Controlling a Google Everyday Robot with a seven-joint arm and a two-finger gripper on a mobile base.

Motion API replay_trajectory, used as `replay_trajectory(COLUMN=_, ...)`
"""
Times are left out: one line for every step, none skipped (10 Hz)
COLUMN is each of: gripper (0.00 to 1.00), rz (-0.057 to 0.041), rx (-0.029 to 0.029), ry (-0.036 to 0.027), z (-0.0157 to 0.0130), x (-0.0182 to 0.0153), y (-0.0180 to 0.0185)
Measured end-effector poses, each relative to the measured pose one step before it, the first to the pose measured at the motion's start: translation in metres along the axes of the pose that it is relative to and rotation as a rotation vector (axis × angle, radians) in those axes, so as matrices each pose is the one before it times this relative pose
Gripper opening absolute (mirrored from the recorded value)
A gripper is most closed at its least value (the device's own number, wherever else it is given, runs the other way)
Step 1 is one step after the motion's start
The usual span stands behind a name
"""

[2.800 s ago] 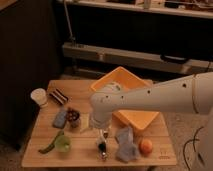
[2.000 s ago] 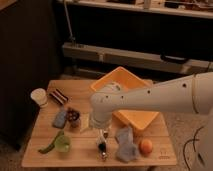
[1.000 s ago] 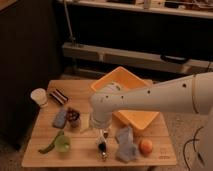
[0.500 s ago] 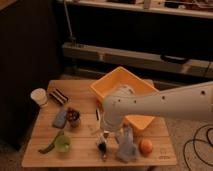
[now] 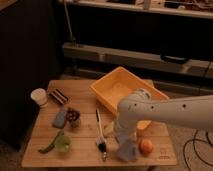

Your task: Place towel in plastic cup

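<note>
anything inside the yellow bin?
The yellow bin shows a bare floor where visible. Its near right corner is covered by the arm. The hand is above the towel, outside the bin.

My one camera looks down at an angle from the near side of the wooden table (image 5: 84, 102), facing the dark shelving (image 5: 125, 55) behind, and takes in the whole tabletop. My gripper (image 5: 125, 144) hangs by the near edge, right of centre.

claw (image 5: 125, 141) moved right, over towel (image 5: 128, 152)
</note>
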Motion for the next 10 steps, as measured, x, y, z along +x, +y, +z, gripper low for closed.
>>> replay_trajectory(gripper=0.80, rz=-0.00365, rx=0.01574, ry=-0.00203, z=0.00695, x=0.00016, y=-0.00326)
replay_trajectory(gripper=0.80, rz=-0.00717, rx=0.00790, ry=-0.00239, z=0.01050, x=-0.00023, y=-0.00256)
replay_trajectory(gripper=0.80, rz=-0.00199, rx=0.00076, ry=-0.00654, z=0.01033, x=-0.00054, y=-0.00545)
replay_trajectory(gripper=0.80, rz=0.00132, rx=-0.00118, ry=-0.00487, z=0.00978, x=-0.00010, y=-0.00755)
replay_trajectory(gripper=0.78, rz=0.00489, rx=-0.00762, ry=-0.00066, z=0.00456, x=0.00017, y=-0.00223)
replay_trajectory(gripper=0.67, rz=0.00102, rx=-0.00763, ry=-0.00564, z=0.00910, x=-0.00100, y=-0.00628)
replay_trajectory(gripper=0.58, rz=0.00284, rx=-0.00601, ry=-0.00505, z=0.00487, x=-0.00074, y=-0.00302)
replay_trajectory(gripper=0.49, rz=-0.00020, rx=-0.00453, ry=-0.00305, z=0.00077, x=-0.00103, y=0.00147)
replay_trajectory(gripper=0.38, rz=-0.00018, rx=-0.00531, ry=-0.00043, z=-0.00075, x=-0.00158, y=0.00434)
replay_trajectory(gripper=0.27, rz=-0.00066, rx=-0.00352, ry=0.00144, z=0.00042, x=-0.00116, y=0.00420)
